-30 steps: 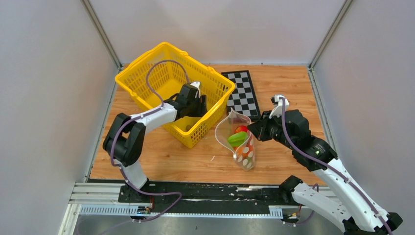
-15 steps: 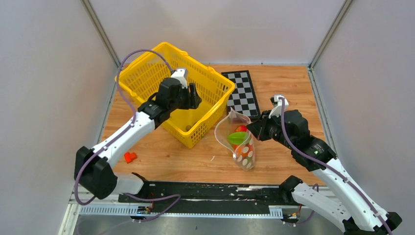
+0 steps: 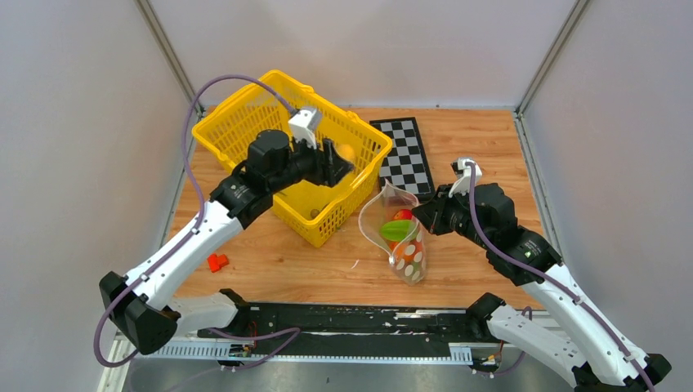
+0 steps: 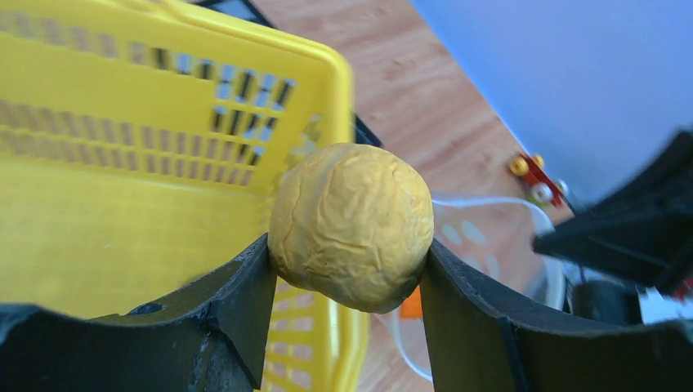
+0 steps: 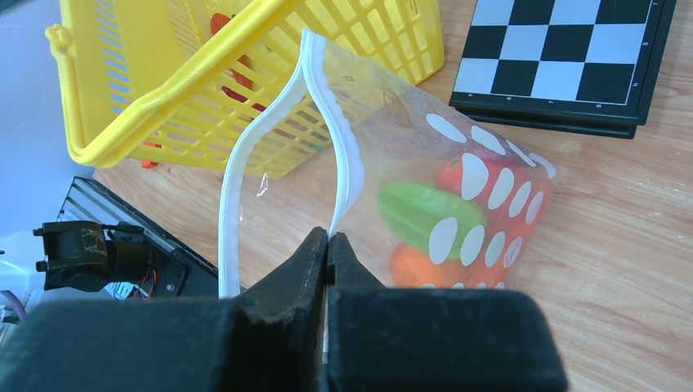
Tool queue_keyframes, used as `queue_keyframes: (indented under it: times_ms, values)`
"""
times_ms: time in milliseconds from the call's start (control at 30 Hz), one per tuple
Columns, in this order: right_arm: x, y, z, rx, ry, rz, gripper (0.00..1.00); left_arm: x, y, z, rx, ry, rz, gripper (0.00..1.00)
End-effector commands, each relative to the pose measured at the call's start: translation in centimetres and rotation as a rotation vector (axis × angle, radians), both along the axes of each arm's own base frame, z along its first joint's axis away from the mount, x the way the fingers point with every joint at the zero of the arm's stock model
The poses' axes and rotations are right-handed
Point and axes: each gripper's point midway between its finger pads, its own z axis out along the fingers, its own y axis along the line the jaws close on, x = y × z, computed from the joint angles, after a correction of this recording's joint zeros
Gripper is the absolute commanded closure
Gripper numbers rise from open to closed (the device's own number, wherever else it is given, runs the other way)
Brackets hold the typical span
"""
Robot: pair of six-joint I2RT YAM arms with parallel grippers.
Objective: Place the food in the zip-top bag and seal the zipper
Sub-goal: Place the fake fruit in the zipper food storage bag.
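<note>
A wrinkled yellow-brown ball (image 4: 351,224) is gripped between the fingers of my left gripper (image 4: 347,249). This gripper (image 3: 343,155) hangs above the right-hand rim of the yellow basket (image 3: 278,75), left of the bag. The clear zip-top bag (image 3: 400,233) with white dots stands on the table with its mouth gaping. Inside it are a green piece (image 5: 429,214), a red one and an orange one. My right gripper (image 5: 328,238) is shut on the bag's white zipper (image 5: 343,147) strip at one side of the mouth and holds that side up (image 3: 418,214).
A black-and-white checkerboard (image 3: 404,155) lies behind the bag. A small red block (image 3: 216,262) sits on the wood near the front left. Something red (image 5: 233,49) shows inside the basket (image 5: 163,106). Grey walls close in both sides.
My left gripper has come up out of the basket with the ball. The right gripper and the bag have not moved.
</note>
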Motion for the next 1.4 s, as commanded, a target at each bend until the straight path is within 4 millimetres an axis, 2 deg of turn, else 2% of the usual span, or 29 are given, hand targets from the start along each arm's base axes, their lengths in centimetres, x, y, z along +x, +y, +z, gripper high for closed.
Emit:
queue_keyframes:
  times_ms: [0, 167, 333, 433, 667, 767, 933, 1100, 1367]
  values:
    - [0.3, 0.4, 1.7, 0.056, -0.05, -0.004, 1.0, -5.0, -5.7, 2.3, -0.008, -0.112, -0.354, 0.45]
    - [0.3, 0.3, 1.8, 0.06, -0.05, -0.007, 1.0, -8.8, -9.9, 0.0, 0.053, -0.111, -0.534, 0.45]
    - [0.2, 0.2, 1.8, 0.058, -0.052, -0.012, 1.0, -10.6, -11.5, -2.9, 0.128, -0.078, -0.608, 0.45]
    - [0.2, 0.1, 1.8, 0.056, -0.054, -0.013, 1.0, -10.4, -11.5, -4.5, 0.182, -0.056, -0.599, 0.45]
    - [0.3, 0.3, 1.6, 0.058, -0.051, -0.009, 1.0, -9.8, -12.5, -5.9, 0.238, -0.052, -0.566, 0.43]
    - [0.3, 0.3, 1.7, 0.06, -0.052, -0.01, 1.0, -9.2, -13.1, -7.3, 0.273, -0.023, -0.547, 0.42]
    - [0.3, 0.2, 1.6, 0.054, -0.053, -0.012, 1.0, -9.6, -13.5, -8.5, 0.334, -0.007, -0.569, 0.33]
    - [0.4, 0.3, 1.6, 0.056, -0.053, -0.011, 1.0, -9.4, -13.3, -8.0, 0.327, -0.025, -0.551, 0.21]
    - [0.3, 0.3, 1.3, 0.052, -0.046, -0.011, 1.0, -9.1, -13.0, -7.1, 0.294, -0.056, -0.513, 0.16]
